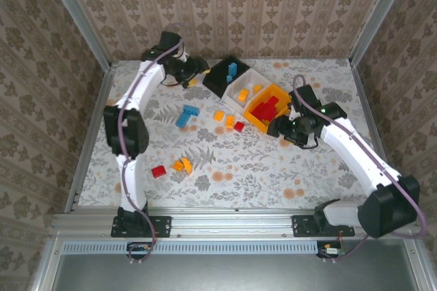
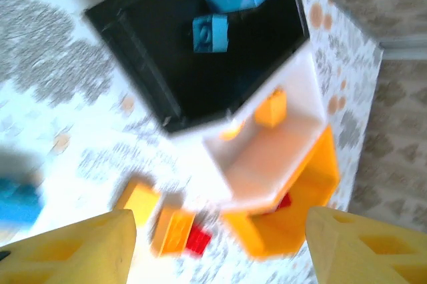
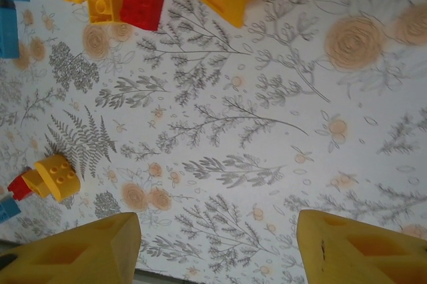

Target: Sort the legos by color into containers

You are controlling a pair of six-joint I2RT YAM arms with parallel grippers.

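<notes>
**A:** Closest in are the left gripper's [image 2: 217, 231] yellow fingers [image 2: 80, 247]. How do the jaws stand?

**B:** Spread wide, with nothing between them, above the containers. The right gripper [image 3: 217, 231] is spread and empty too, over bare floral table [image 3: 267, 131].

**A:** Where are the containers?

**B:** Far centre, touching in a slanted row. The black bin [image 2: 167, 51] is farthest and leftmost and holds two blue bricks [image 2: 210, 33]. The white bin [image 2: 267, 157] sits in the middle with orange bricks [image 2: 270, 107]. The orange-yellow bin [image 1: 258, 124] is nearest and rightmost and holds red bricks [image 1: 263, 110].

**A:** Anything hard to read?

**B:** The left wrist view is blurred, and there the white bin's wall hides most of the red bricks.

**A:** And the loose legos?

**B:** A blue pair [image 1: 187, 115] lies left of centre; the right wrist view cuts it off at the edge. An orange pair [image 1: 219, 115] and a lone red brick [image 1: 239, 126] lie just on the near side of the bins. A red-and-orange cluster [image 1: 182, 165] sits nearer, on the left.
</notes>
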